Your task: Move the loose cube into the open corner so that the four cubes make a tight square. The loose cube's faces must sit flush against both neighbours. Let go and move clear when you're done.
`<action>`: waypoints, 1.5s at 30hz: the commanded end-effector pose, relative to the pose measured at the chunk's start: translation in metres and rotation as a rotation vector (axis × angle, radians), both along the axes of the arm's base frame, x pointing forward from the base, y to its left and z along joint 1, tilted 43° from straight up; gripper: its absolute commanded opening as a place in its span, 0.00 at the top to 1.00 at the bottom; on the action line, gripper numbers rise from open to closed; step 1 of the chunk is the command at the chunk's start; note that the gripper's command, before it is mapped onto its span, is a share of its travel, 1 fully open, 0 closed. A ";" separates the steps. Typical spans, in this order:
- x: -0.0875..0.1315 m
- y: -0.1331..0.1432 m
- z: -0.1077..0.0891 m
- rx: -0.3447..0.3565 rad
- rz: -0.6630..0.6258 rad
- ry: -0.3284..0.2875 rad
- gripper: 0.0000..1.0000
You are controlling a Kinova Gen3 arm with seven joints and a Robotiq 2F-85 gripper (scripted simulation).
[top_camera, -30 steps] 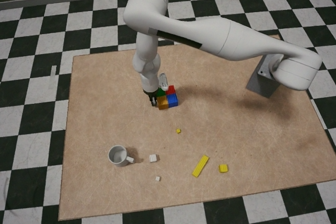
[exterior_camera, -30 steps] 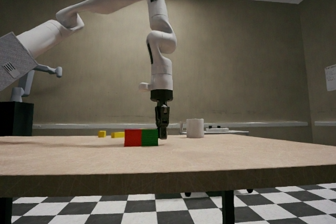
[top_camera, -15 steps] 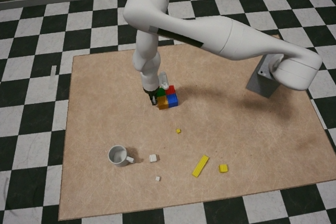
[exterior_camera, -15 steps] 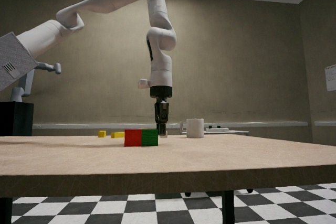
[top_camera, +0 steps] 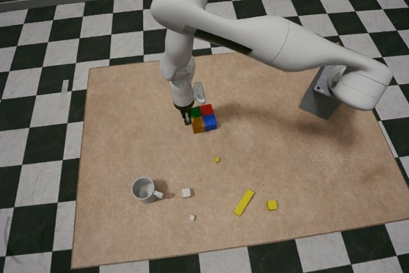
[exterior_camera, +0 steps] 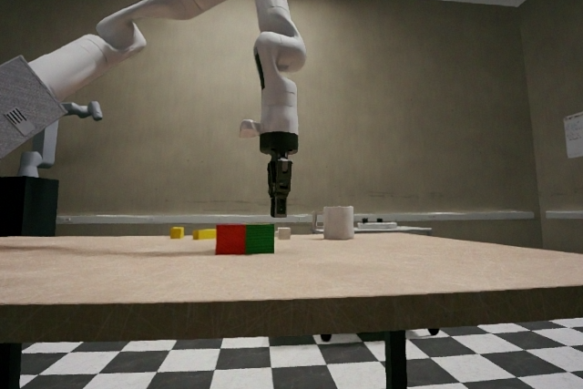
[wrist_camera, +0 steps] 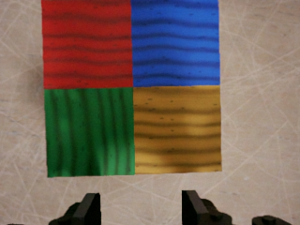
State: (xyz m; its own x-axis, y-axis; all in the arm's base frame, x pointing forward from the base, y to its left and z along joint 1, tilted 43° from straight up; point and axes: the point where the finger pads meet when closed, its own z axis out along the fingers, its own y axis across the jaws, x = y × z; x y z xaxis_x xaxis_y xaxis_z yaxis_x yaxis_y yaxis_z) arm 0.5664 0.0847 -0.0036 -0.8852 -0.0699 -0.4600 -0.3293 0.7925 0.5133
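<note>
A red cube (top_camera: 207, 109) (exterior_camera: 230, 239) (wrist_camera: 87, 44), a blue cube (top_camera: 209, 122) (wrist_camera: 175, 43), a green cube (top_camera: 195, 111) (exterior_camera: 260, 239) (wrist_camera: 90, 132) and an orange cube (top_camera: 198, 125) (wrist_camera: 177, 129) stand together in a two-by-two square. In the wrist view no gap shows along their shared seams, and the outer edges line up closely. The orange and blue cubes are hidden in the exterior view. My gripper (top_camera: 187, 121) (exterior_camera: 279, 215) (wrist_camera: 141, 209) is part open and empty. It hangs above the table beside the green and orange cubes, its fingertips off the cubes.
On the table top (top_camera: 131, 114) (exterior_camera: 352, 271) a grey mug (top_camera: 143, 190) (exterior_camera: 338, 222) stands toward the front left. Two white blocks (top_camera: 186, 192) (top_camera: 192, 217) lie near it. A long yellow bar (top_camera: 244, 202), a yellow block (top_camera: 271, 205) and a small yellow cube (top_camera: 217, 159) lie farther right.
</note>
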 end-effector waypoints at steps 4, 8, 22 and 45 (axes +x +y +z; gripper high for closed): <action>-0.003 -0.017 0.018 -0.007 -0.007 -0.009 0.48; -0.006 -0.021 0.023 -0.007 -0.007 -0.009 0.48; -0.012 -0.032 0.037 -0.007 -0.007 -0.009 0.48; -0.012 -0.033 0.037 -0.007 -0.007 -0.009 0.48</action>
